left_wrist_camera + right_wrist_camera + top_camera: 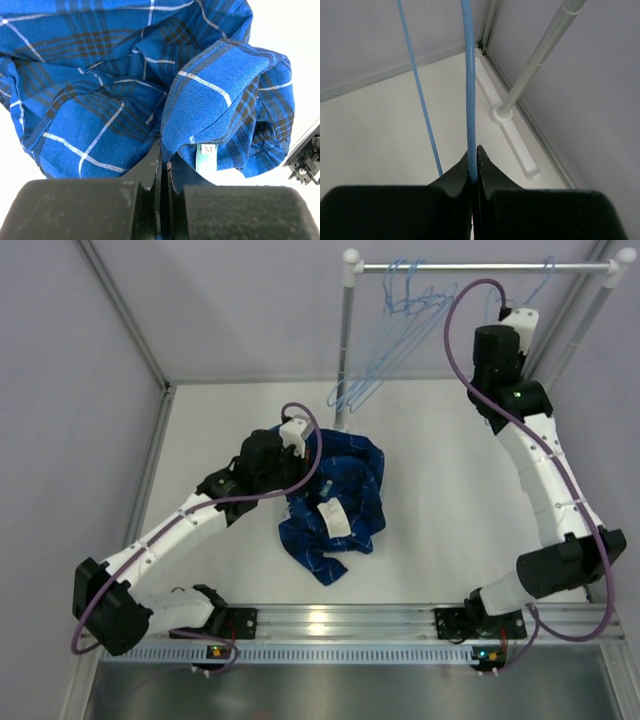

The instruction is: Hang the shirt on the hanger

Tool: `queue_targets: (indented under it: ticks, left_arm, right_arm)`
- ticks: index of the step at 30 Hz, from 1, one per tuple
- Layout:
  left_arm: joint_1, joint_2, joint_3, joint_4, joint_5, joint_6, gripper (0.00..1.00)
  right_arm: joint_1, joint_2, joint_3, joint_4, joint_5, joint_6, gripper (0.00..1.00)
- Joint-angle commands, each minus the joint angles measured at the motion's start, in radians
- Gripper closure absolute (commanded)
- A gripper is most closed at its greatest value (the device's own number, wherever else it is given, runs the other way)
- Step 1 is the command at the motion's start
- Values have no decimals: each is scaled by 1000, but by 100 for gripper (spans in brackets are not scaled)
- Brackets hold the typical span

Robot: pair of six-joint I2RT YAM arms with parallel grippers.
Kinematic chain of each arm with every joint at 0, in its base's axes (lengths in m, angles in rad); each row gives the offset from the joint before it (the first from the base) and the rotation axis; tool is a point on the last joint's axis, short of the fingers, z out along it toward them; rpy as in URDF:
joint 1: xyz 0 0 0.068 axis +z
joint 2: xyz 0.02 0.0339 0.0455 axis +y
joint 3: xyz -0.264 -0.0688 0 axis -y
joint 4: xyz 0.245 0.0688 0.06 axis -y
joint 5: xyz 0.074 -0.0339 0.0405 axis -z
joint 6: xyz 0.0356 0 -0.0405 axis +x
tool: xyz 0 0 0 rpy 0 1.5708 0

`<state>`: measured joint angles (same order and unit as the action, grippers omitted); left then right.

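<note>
While left fingers [148, 172] pinch the shirt [100, 75] fold, right fingers [487, 174] clamped on hanger [469, 75] wire

We read one capital letter, "M", on the small white and pale-green fabric size tag [207, 157] sewn into the dark blue plaid button-up shirt [100, 100], just right of centre at the near edge of the left wrist view. From above we see a larger white rectangular label [335, 518] on the same shirt, but its print is too small to read.
</note>
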<state>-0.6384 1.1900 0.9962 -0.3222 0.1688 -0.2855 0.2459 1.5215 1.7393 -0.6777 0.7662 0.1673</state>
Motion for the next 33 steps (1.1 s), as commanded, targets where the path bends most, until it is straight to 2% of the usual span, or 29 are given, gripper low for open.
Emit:
queue_targets:
  ticks: [1, 11, 17, 21, 28, 31, 33]
  left_arm:
    - [-1, 19, 65, 6, 32, 16, 100]
    - [-1, 77, 116, 0, 57, 26, 100]
    - [-3, 79, 128, 0, 58, 42, 100]
    - [-1, 79, 125, 0, 80, 40, 100]
    - [-1, 71, 121, 0, 67, 45, 100]
    - [-1, 62, 116, 0, 51, 45, 100]
    - [-1, 63, 124, 5, 23, 40, 100]
  right_arm:
    - [-3, -112, -12, 93, -50, -77, 100]
    - [-5, -184, -12, 118, -206, -140, 100]
    - [-4, -325, -129, 164, -292, -138, 100]
    - [-5, -386, -150, 204, -363, -210, 100]
    - [-2, -429, -119, 199, -386, -221, 100]
    - [-3, -469, -135, 150, -442, -206, 100]
    - [-2, -510, -203, 135, -514, -187, 100]
